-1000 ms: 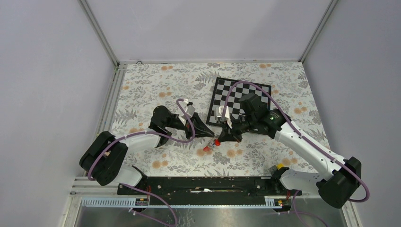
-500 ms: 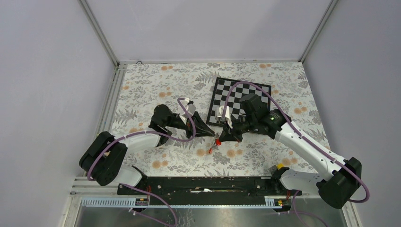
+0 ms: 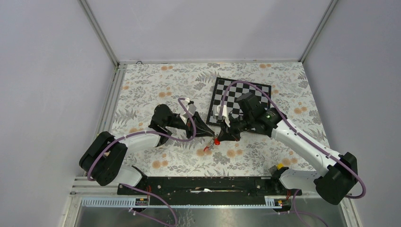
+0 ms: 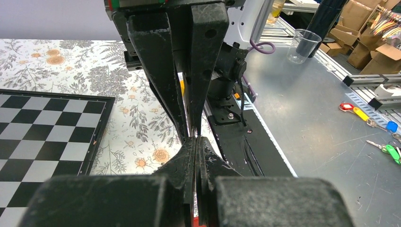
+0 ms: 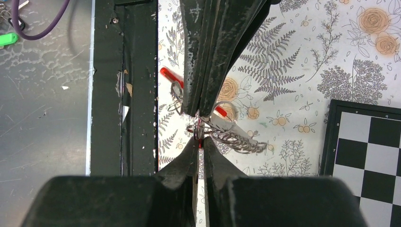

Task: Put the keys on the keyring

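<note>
My two grippers meet tip to tip over the floral cloth, in front of the chessboard. The left gripper (image 3: 212,134) is shut on the keyring, whose red section (image 5: 166,74) sticks out on both sides of its fingers (image 5: 208,56). Thin wire loops (image 5: 177,96) hang beside it. The right gripper (image 5: 199,138) shows only a narrow slit, with a small red piece of a key pinched at its tips. That key's metal blade (image 5: 231,130) points right and looks blurred. In the top view, red bits (image 3: 216,141) show just under the tips.
The chessboard (image 3: 241,97) lies behind the grippers, with its edge close to the right arm. A black rail (image 3: 203,185) runs along the table's near edge. Beyond the table, on a metal bench, stand a clear cup (image 4: 302,45) and several coloured tagged keys (image 4: 378,127).
The right wrist has shifted slightly left and back toward the left gripper. The red pieces under the tips have shifted a touch. The left arm has held still.
</note>
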Motion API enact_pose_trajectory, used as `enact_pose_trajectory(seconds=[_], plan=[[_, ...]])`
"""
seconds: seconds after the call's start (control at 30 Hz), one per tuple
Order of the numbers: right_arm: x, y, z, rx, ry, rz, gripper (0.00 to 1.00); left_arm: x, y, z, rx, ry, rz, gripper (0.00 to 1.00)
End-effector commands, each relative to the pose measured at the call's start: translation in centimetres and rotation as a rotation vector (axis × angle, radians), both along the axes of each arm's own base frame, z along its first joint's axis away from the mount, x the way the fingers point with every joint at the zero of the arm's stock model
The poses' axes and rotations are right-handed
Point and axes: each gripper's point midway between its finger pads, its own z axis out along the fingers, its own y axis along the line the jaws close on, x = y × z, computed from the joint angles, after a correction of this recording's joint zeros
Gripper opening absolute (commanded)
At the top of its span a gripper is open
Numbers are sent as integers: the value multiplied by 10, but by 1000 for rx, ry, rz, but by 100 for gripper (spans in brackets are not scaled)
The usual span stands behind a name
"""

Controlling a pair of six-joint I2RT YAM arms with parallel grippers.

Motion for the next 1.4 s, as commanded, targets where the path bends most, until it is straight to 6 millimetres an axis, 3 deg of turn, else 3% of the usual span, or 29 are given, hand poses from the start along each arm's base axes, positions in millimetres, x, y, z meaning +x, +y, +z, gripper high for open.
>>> enact_pose_trajectory(seconds=[0.0, 0.83, 1.37], plan=[[7, 7, 11, 33, -9, -5, 10, 3, 0, 25, -65, -106, 9, 0], [10, 12, 13, 49, 2, -5, 9, 6, -1, 20, -52, -115, 23, 0], [10, 3, 12, 44, -60, -33, 6, 13, -3, 20, -24, -94, 44, 0]])
